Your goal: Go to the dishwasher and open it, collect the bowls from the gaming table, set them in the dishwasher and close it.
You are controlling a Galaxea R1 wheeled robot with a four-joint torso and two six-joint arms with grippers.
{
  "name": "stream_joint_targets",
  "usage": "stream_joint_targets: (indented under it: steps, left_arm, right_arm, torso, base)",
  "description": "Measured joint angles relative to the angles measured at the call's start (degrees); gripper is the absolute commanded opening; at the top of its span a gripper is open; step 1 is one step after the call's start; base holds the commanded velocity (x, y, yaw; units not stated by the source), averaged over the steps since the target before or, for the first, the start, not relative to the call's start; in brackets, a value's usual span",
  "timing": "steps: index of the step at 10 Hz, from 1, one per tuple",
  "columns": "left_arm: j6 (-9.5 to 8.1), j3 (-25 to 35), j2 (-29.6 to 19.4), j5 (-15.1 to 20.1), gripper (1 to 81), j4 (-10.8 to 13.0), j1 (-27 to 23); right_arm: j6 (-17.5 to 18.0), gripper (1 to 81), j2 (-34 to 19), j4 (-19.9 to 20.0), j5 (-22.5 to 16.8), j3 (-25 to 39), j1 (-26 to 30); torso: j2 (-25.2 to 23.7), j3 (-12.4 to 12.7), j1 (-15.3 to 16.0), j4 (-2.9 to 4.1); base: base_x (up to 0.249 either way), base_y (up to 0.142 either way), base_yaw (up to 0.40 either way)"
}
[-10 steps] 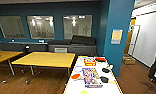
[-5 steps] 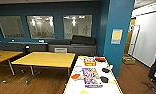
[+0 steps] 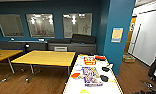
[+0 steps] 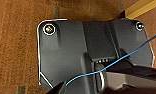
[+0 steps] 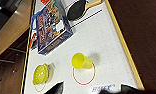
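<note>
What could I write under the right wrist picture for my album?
A yellow plastic cup and a yellow ribbed bowl sit on a white game table beside a colourful game box and a black paddle.

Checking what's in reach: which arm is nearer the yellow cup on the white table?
Right. The right wrist view looks straight down on the yellow cup on the white table; the left wrist view shows brown floor with no cup.
</note>
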Motion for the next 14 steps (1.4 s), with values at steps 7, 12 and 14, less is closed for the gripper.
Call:
stream_joint_targets:
  steps: [7,12,14]
  left_arm:
    - [0.0,0.0,-0.3,-0.5,81.1,-0.1,-1.6]
    - [0.0,-0.1,-0.3,-0.8,81.1,-0.1,-2.3]
    - [0.0,-0.1,-0.3,-0.9,81.1,-0.1,-2.4]
  right_arm:
    - [1.2,81.1,5.7,0.0,-2.2,-4.4,4.1]
    - [2.4,81.1,8.6,0.1,-2.7,-8.9,7.3]
    - [2.5,81.1,11.5,0.1,-2.8,-10.7,7.4]
  torso:
    - [0.1,-12.2,0.1,0.0]
    - [0.2,-16.8,0.1,0.0]
    - [0.2,-16.7,0.1,0.0]
  base:
    - [0.0,0.0,0.0]
    - [0.0,0.0,0.0]
    - [0.0,0.0,0.0]
